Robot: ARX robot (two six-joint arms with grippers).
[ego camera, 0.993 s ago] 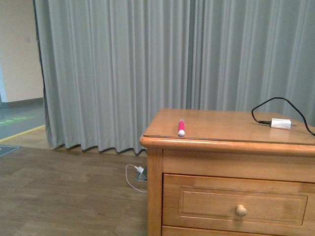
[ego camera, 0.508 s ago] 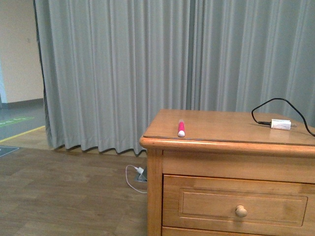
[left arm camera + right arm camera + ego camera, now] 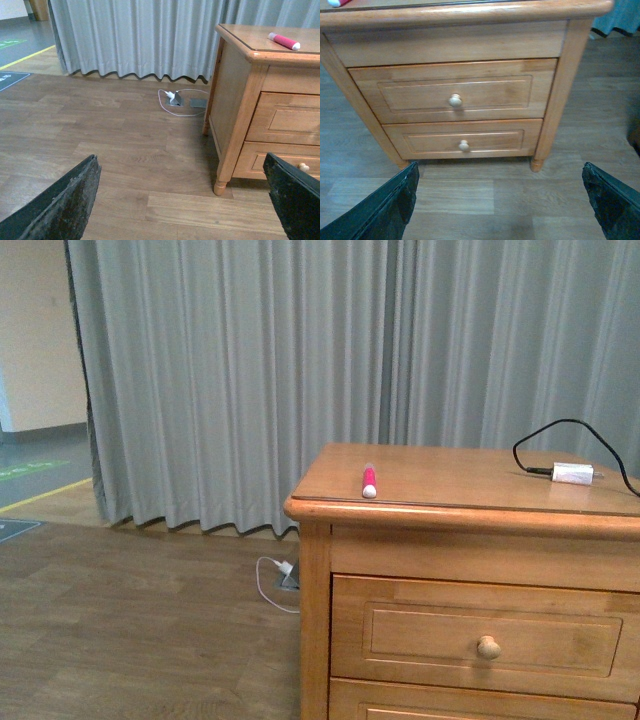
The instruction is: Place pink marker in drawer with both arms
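The pink marker (image 3: 369, 481) lies on the cabinet top near its front left corner, white end towards me. It also shows in the left wrist view (image 3: 283, 41), and a tip of it in the right wrist view (image 3: 339, 2). The drawer (image 3: 487, 638) is the upper one, shut, with a round knob (image 3: 488, 647); the right wrist view shows it too (image 3: 454, 94). My left gripper (image 3: 182, 200) is open over the floor, left of the cabinet. My right gripper (image 3: 500, 200) is open, low in front of both drawers. Neither arm shows in the front view.
A white charger plug (image 3: 573, 474) with a black cable lies on the cabinet top at the right. The lower drawer (image 3: 464, 140) is shut. Grey curtains (image 3: 250, 380) hang behind. A white plug and cable (image 3: 282, 571) lie on the wooden floor by the cabinet.
The front view has shifted: the cabinet sits slightly higher, and more of the lower drawer's top edge shows. The marker and the charger have not moved on the cabinet.
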